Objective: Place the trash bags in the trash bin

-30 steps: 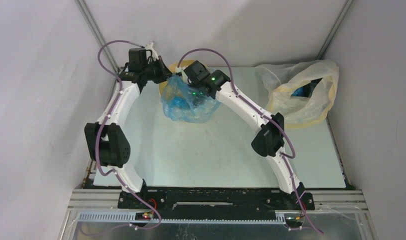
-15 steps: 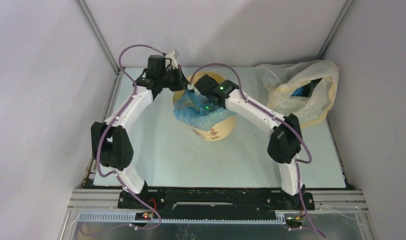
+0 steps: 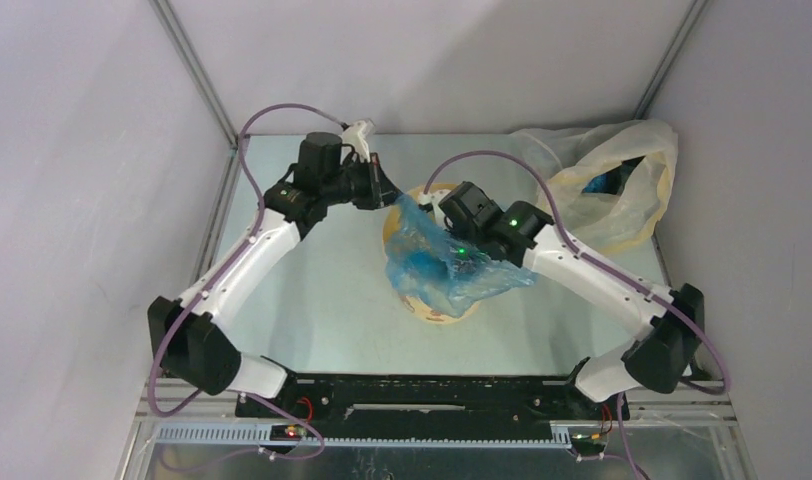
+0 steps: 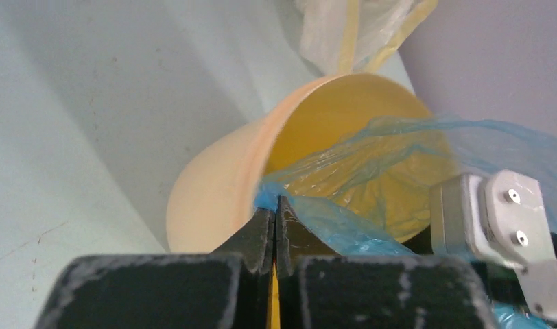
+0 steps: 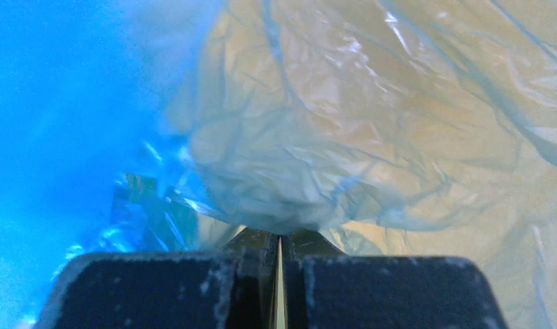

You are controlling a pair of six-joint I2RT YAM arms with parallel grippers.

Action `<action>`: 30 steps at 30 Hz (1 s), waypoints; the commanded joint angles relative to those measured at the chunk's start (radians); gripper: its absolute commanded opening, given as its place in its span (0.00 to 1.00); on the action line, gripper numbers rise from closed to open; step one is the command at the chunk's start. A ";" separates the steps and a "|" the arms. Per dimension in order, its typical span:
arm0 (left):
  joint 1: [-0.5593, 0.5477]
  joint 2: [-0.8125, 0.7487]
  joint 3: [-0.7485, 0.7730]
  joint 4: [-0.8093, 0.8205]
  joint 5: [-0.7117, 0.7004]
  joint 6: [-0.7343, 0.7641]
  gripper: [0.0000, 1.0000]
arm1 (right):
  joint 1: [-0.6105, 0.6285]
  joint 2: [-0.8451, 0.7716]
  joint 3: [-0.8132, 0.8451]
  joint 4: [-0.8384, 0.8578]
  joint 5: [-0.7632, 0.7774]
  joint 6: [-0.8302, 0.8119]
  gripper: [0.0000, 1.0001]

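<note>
The yellow-orange trash bin [image 3: 437, 305] stands in the middle of the table. A thin blue trash bag [image 3: 432, 265] is stretched over its mouth and spills to the right. My left gripper [image 3: 392, 195] is shut on the bag's edge at the bin's far-left rim; in the left wrist view the gripper [image 4: 275, 205] pinches blue film [image 4: 344, 226] right beside the bin [image 4: 221, 192]. My right gripper [image 3: 460, 252] is shut on the bag over the bin's right side; the right wrist view shows its jaws [image 5: 279, 236] closed on crumpled film [image 5: 282, 164].
A large pale yellowish see-through bag [image 3: 607, 185] with blue things inside lies at the back right corner. Grey walls enclose the table on the left, back and right. The black base rail [image 3: 432, 395] runs along the near edge.
Both grippers moved right and toward the near edge with the blue bag; the bin now stands nearer the table's middle, with the bag drawn across its mouth.
</note>
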 commanded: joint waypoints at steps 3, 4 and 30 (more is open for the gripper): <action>-0.010 -0.090 0.122 0.040 0.033 -0.082 0.00 | -0.028 -0.128 0.028 0.032 0.112 0.036 0.00; -0.010 -0.090 0.145 0.042 0.040 -0.090 0.00 | -0.037 -0.138 0.038 0.028 0.125 0.036 0.00; 0.026 -0.034 0.498 0.090 0.150 -0.246 0.00 | -0.112 -0.050 0.522 -0.135 0.209 -0.043 0.06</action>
